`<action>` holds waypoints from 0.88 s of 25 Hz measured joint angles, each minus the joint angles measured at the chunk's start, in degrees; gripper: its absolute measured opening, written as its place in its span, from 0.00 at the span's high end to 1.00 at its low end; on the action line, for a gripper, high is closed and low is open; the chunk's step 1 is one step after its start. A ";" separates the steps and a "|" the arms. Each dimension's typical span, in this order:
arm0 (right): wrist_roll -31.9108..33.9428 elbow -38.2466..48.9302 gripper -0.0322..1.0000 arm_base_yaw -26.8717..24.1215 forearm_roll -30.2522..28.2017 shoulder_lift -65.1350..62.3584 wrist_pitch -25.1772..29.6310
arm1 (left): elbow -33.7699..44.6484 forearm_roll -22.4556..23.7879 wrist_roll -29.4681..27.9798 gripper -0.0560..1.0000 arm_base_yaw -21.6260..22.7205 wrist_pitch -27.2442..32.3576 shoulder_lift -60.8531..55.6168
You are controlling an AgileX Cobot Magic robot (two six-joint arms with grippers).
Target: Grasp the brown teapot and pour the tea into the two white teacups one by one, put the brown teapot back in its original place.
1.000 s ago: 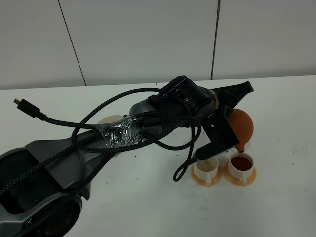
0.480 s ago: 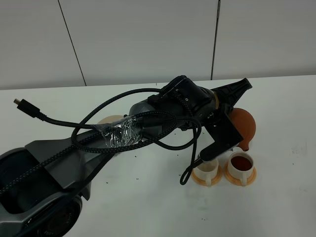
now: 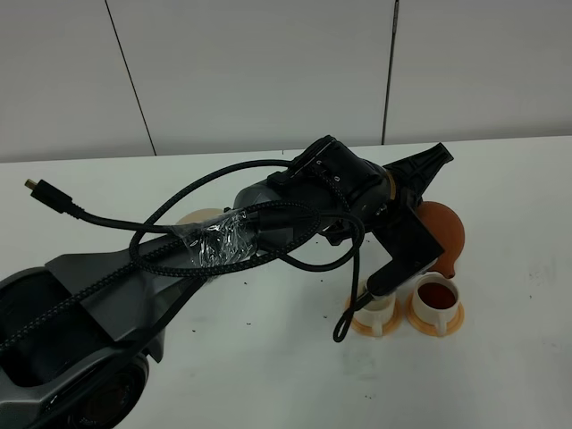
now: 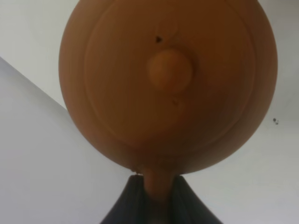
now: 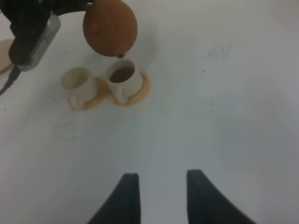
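Moved: teapot (image 3: 444,232), slightly toward the bench's right edge. It hangs tilted above the filled cup (image 3: 436,293). Your left jaws grip it; right jaws stand apart, empty.

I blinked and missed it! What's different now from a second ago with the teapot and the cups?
The brown teapot slid a tiny bit right and lower in the high view. The arm's dangling black cable sank lower beside the cups. Nothing was grabbed or dropped: the left gripper stays shut on the teapot's handle. The full teacup and the empty-looking teacup did not move.
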 joint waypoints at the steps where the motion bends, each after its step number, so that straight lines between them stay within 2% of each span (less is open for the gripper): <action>1: 0.00 0.00 0.73 0.00 0.00 0.00 0.00 | 0.00 -0.02 -0.83 0.79 0.00 0.00 0.00; 8: 0.00 0.00 0.73 0.00 0.00 0.00 0.00 | 0.00 0.04 -7.92 0.79 0.00 0.04 0.00; 16: 0.00 0.00 0.73 0.00 0.00 0.00 0.00 | 0.00 -0.10 -13.04 0.79 0.84 1.17 0.00; 22: 0.00 0.00 0.73 0.00 0.00 0.00 0.00 | 0.00 -3.31 -15.48 0.79 2.86 3.70 0.00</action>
